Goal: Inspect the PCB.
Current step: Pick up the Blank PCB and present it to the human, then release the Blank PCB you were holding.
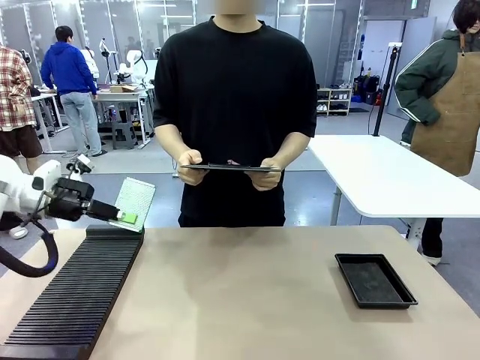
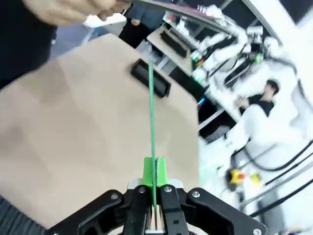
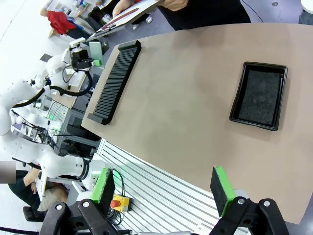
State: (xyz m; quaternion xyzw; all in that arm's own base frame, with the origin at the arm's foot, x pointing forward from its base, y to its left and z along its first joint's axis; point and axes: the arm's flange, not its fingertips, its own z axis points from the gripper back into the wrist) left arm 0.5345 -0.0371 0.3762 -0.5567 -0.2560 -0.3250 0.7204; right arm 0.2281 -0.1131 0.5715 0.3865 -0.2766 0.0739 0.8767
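At the frame's left edge, the left gripper [image 1: 124, 216] pinches the PCB [image 1: 135, 196] by its lower edge. The board rises away from the jaws, near the person's clipboard [image 1: 232, 168]. The right gripper [image 3: 161, 186] gapes wide.

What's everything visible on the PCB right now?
The PCB is a thin, flat green rectangle with a finely speckled, lighter face. The left hand pinches its lower edge between green pads, holding it in the air, roughly upright and tilted, above the far end of the black slotted rack. In the left wrist view it shows edge-on as a slim green line. Nothing else touches it.
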